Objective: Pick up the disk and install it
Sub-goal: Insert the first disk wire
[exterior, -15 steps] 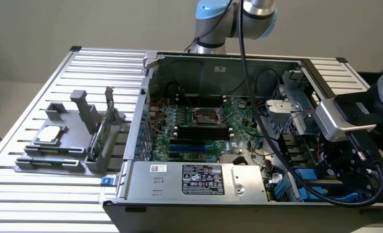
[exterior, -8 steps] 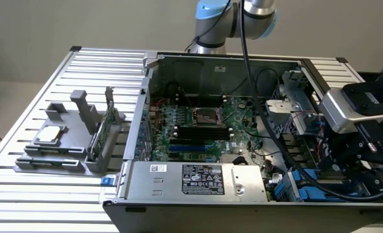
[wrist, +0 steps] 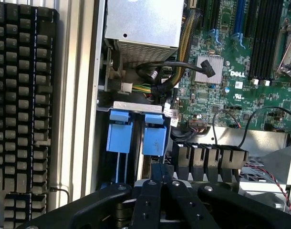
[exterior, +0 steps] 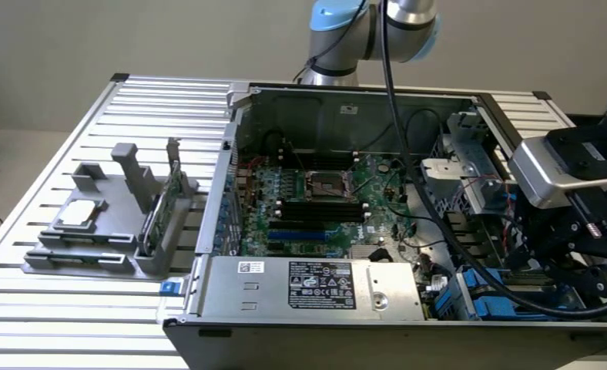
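Slatted aluminium desk point(exterior: 78, 324) carries an open computer case point(exterior: 386, 339) lying on its side.

Nearest the wrist camera: claw point(wrist: 160, 174) closed, fingers pressed together. Its tip sits just beside the blue front of the disk point(wrist: 154, 136); contact cannot be judged.

Disk stands edge-on in the drive bay at the case's near corner, on the exterior view's right. Its metal body is hidden. A second blue carrier point(wrist: 119, 131) sits in the slot beside it.

Power supply point(exterior: 314, 285) lies along the case's near wall. A black keyboard point(wrist: 21, 95) rests on the desk outside the case.

Further in: motherboard point(exterior: 314, 193) on the case floor.

On the exterior view's left, right beside the case: grey fixture point(exterior: 108, 239) holding a small silver chip point(exterior: 81, 213) and an upright green card point(exterior: 159, 216).

Farthest: arm point(exterior: 370, 31) behind the case.
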